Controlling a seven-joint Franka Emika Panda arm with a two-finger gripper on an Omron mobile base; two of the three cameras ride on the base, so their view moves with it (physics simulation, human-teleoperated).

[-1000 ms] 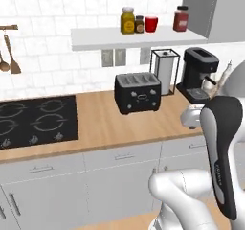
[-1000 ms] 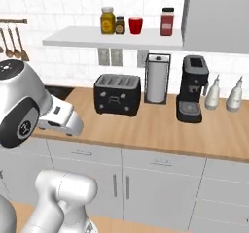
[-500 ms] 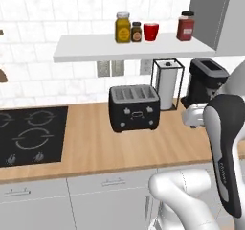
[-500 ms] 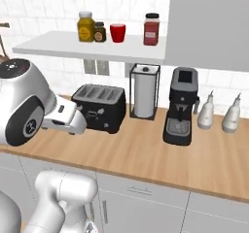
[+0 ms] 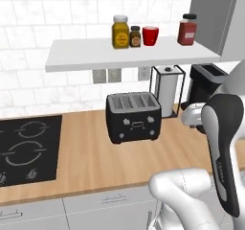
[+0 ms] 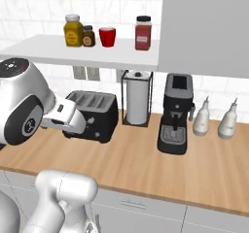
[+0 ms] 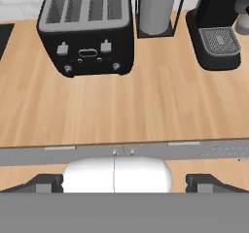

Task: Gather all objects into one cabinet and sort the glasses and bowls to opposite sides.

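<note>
The gripper (image 7: 124,181) hangs low at the near edge of the wooden counter (image 7: 146,106), its two dark fingers (image 7: 46,182) spread as wide as they go with nothing between them, pointing down over the floor in front of the counter. Just beyond the fingers the counter runs clear up to a black four-slot toaster (image 7: 87,30), which stands a little to the left of the gripper's line; beside it on the right is a wire paper-towel holder with a white roll (image 7: 155,8), and further right a black coffee machine (image 7: 216,28) with its grey drip grille facing forward. From the left base view a black hob (image 5: 26,150) is set into the counter to the left of the toaster. In the right base view two pale bottles (image 6: 216,120) stand just right of the coffee machine. Above and behind all this, well apart from the open fingers, a white shelf (image 6: 63,50) is fixed to the tiled wall, and on it the red cup (image 6: 107,36) stands upright. It sits just right of a small dark spice jar (image 6: 88,36) and a larger yellow jar (image 6: 73,30), with a red-filled jar (image 6: 143,32) further right. The grey cabinet (image 6: 206,28) with its flat door closes off the right end of the shelf.
</note>
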